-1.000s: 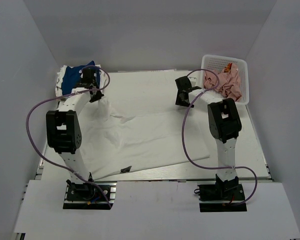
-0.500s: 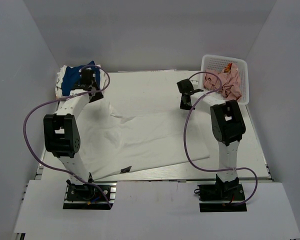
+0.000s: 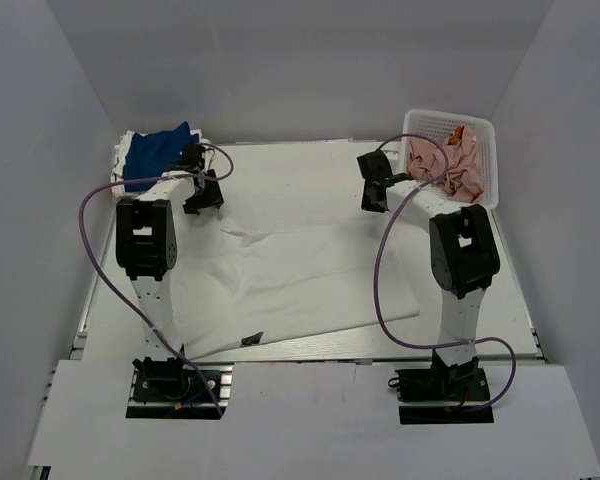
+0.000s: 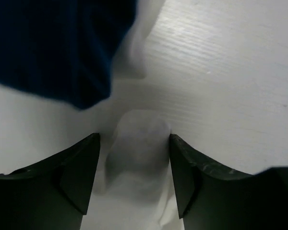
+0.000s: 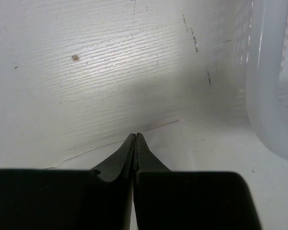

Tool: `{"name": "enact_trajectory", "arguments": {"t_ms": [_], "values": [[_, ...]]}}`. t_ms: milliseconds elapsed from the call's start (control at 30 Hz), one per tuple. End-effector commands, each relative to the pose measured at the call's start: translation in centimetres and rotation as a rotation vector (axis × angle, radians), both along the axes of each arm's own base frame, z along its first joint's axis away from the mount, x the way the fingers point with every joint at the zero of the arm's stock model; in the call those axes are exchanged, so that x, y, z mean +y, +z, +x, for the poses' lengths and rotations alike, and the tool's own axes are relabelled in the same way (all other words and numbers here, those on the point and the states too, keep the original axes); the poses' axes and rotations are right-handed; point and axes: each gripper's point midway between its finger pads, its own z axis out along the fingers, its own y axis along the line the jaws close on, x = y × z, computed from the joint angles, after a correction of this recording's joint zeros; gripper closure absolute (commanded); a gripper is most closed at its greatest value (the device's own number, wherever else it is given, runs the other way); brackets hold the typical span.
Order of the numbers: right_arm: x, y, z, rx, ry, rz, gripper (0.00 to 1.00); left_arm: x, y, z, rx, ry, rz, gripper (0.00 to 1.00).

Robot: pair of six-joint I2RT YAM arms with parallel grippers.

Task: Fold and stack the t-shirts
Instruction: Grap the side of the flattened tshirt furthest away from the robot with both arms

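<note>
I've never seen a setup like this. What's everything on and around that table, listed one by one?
white t-shirt: one, white, spread over the table's middle
folded shirts: one stack, blue on white, far left corner
basket: one, white mesh, far right corner
pink cloth: one crumpled bundle, inside the basket
table: one, pale, under everything
cables: two, purple, one looping along each arm
left arm: one, black and white; left fingers open over white cloth beside the stack
right arm: one, black and white; right fingers shut, near the basket
</note>
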Motion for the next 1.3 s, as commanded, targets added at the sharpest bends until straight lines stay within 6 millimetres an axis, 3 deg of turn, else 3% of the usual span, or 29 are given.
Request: {"name": "enact_trajectory", "arguments": {"t_ms": [0, 33, 133, 167, 233, 333, 367, 433, 467, 500, 567, 633, 700, 967, 1033, 1067, 1100, 1167, 1200, 1267], "values": [[-0.1, 1.7, 0.2, -0.042, 0.002, -0.002, 1.00, -0.3, 1.9, 1.3, -0.028, -0.016, 0.000, 0.32], [-0.2, 1.7, 0.2, -0.042, -0.002, -0.005, 1.00, -0.3, 2.1, 1.3, -0.026, -0.016, 0.000, 0.35], [-0.2, 1.7, 0.0, -0.028, -0.007, -0.009, 1.00, -0.2, 1.4, 1.2, -0.012, -0.016, 0.000, 0.72], [-0.3, 1.7, 0.1, -0.027, -0.012, -0.009, 1.00, -0.2, 1.6, 1.1, -0.006, -0.016, 0.001, 0.98], [-0.3, 2.0, 0.0, -0.021, -0.023, -0.004, 0.97, -0.2, 2.6, 1.2, -0.026, -0.016, 0.000, 1.00], [-0.4, 1.8, -0.4, -0.002, -0.030, 0.006, 0.78, -0.2, 3.9, 0.6, -0.048, -0.026, 0.005, 1.00], [-0.1, 1.6, -0.6, 0.007, -0.020, 0.010, 0.73, -0.2, 6.0, 0.7, -0.097, -0.026, 0.003, 1.00], [-0.3, 1.3, -0.5, 0.011, -0.027, 0.012, 0.62, -0.5, 6.9, -0.2, -0.120, -0.048, -0.011, 1.00], [0.0, 1.2, -0.5, 0.012, -0.023, 0.024, 0.50, -0.6, 7.9, -0.2, -0.153, -0.062, -0.013, 1.00], [0.2, 0.8, -0.2, 0.020, -0.022, 0.033, 0.44, -0.7, 10.1, -1.5, -0.200, -0.070, -0.024, 1.00], [0.4, 0.5, -0.2, 0.036, -0.020, 0.035, 0.38, -1.0, 9.9, -2.2, -0.208, -0.079, -0.036, 1.00], [0.6, -0.3, -0.3, 0.061, -0.026, 0.034, 0.32, -1.3, 12.2, -3.0, -0.268, -0.102, -0.048, 1.00], [0.7, -1.3, -0.2, 0.081, -0.034, 0.039, 0.27, -1.6, 12.1, -3.9, -0.274, -0.115, -0.064, 1.00], [0.5, -4.1, -1.2, 0.135, -0.092, 0.051, 0.27, -2.6, 11.2, -5.7, -0.252, -0.150, -0.098, 1.00], [0.2, -5.1, -1.8, 0.146, -0.097, 0.048, 0.27, -2.9, 11.8, -6.1, -0.263, -0.151, -0.113, 1.00], [0.3, -5.2, -1.5, 0.138, -0.098, 0.054, 0.31, -3.0, 10.8, -6.7, -0.239, -0.155, -0.121, 1.00], [0.5, -5.5, -1.6, 0.142, -0.096, 0.056, 0.41, -3.1, 11.6, -6.6, -0.263, -0.162, -0.128, 1.00], [0.4, -5.7, -1.7, 0.153, -0.083, 0.048, 0.52, -3.2, 11.2, -7.2, -0.252, -0.147, -0.139, 1.00], [0.2, -5.6, -1.9, 0.157, -0.085, 0.040, 0.67, -3.2, 11.2, -7.2, -0.251, -0.140, -0.145, 1.00], [0.0, -4.9, -2.5, 0.154, -0.090, 0.036, 0.78, -3.0, 12.2, -7.4, -0.267, -0.120, -0.143, 1.00]]}}
